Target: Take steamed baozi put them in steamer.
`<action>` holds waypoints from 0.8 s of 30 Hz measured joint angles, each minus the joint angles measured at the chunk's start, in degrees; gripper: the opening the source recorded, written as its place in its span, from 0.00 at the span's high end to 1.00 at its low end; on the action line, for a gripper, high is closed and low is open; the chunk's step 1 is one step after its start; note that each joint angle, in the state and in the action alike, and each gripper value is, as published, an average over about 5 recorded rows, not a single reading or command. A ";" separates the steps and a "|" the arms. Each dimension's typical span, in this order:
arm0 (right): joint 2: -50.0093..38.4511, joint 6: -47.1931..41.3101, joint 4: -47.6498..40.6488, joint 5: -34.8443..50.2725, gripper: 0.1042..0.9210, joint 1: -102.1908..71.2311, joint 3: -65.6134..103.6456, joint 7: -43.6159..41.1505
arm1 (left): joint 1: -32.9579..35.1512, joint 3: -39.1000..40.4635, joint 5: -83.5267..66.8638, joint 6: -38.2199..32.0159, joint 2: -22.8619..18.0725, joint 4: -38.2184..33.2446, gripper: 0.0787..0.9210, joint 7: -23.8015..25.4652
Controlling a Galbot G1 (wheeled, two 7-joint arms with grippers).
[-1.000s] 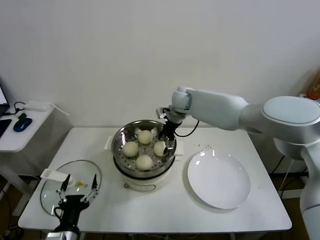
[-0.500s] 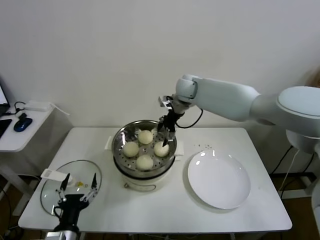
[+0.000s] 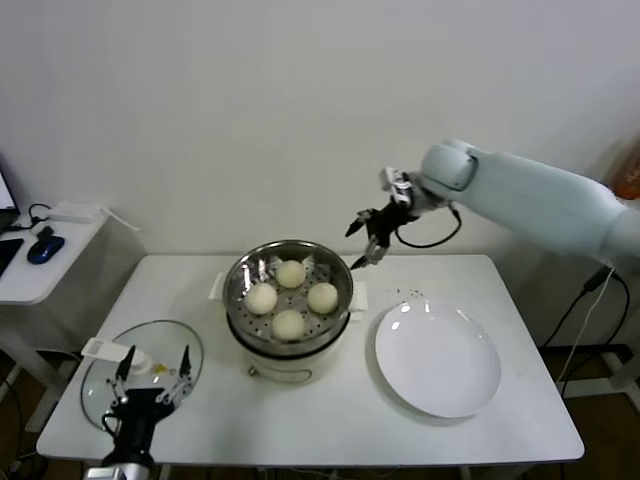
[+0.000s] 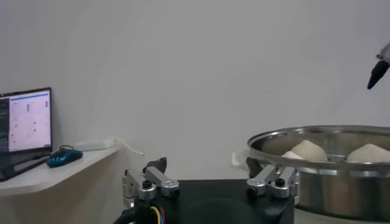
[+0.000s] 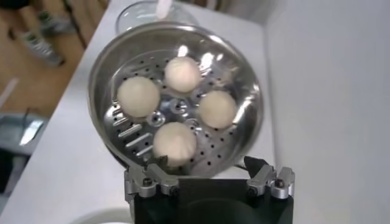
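Several cream-white baozi (image 3: pixel 289 297) sit in the round steel steamer (image 3: pixel 240 272) on its white pot base in the middle of the table. The right wrist view looks down on the baozi (image 5: pixel 178 108) in the perforated basket (image 5: pixel 244 85). My right gripper (image 3: pixel 364 240) is open and empty, raised above and to the right of the steamer's rim. My left gripper (image 3: pixel 152 368) is open and empty, raised at the table's front left, over the glass lid. The left wrist view shows the steamer (image 4: pixel 323 158) off to one side.
A flat white plate (image 3: pixel 438 360) lies right of the steamer. A glass lid with a white handle (image 3: pixel 110 352) lies at front left. A side table with a blue mouse (image 3: pixel 44 246) stands at far left. The wall is close behind.
My right gripper has lifted out of the steamer and moved up and to the right. The left arm has hardly moved.
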 measured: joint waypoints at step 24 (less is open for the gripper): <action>-14.86 6.24 25.78 -11.53 0.12 -59.56 61.04 35.74 | 1.94 0.71 0.67 -1.34 -1.72 0.06 0.12 0.36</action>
